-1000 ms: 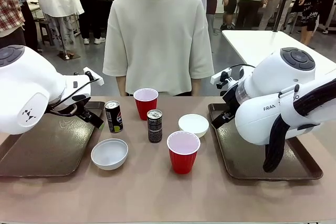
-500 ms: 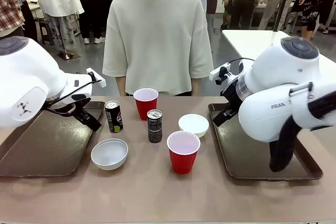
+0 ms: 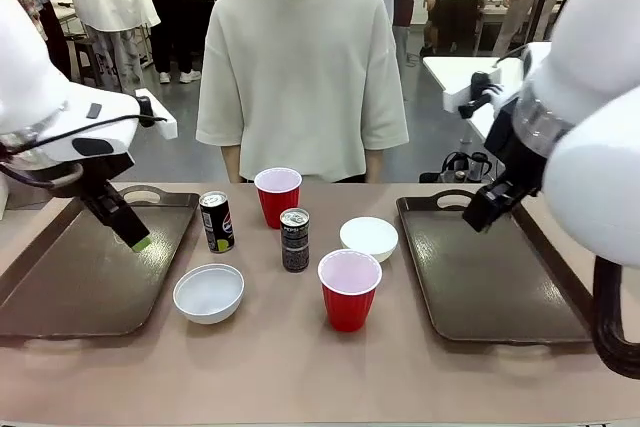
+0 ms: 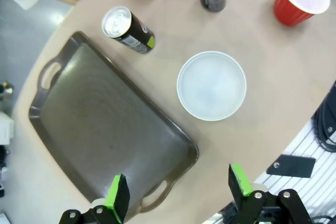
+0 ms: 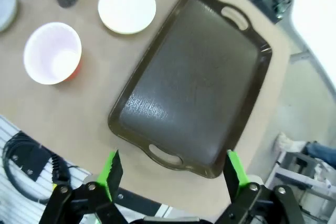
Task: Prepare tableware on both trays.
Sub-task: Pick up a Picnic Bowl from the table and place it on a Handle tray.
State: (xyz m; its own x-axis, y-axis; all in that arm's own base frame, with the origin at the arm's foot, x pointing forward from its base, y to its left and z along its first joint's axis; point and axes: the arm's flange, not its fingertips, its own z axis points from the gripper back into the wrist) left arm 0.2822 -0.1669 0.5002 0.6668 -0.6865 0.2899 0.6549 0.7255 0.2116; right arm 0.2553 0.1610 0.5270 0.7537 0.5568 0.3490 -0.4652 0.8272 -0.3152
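The left tray point(image 3: 80, 282) and the right tray point(image 3: 480, 282) both offer open flat floors, reachable from above. The crowding is in the middle strip between them. The near red cup point(image 3: 349, 290) stands at the front with the dark can point(image 3: 294, 240) just behind it, screening the far red cup point(image 3: 277, 196). The left bowl point(image 3: 208, 293) sits just beside the left tray's near right corner, and the green-labelled can point(image 3: 216, 222) beside its far right rim (a tight gap). The right bowl point(image 3: 368, 238) lies near the right tray's left rim. A person point(image 3: 300, 67) stands close against the far edge. The near strip of table is open.
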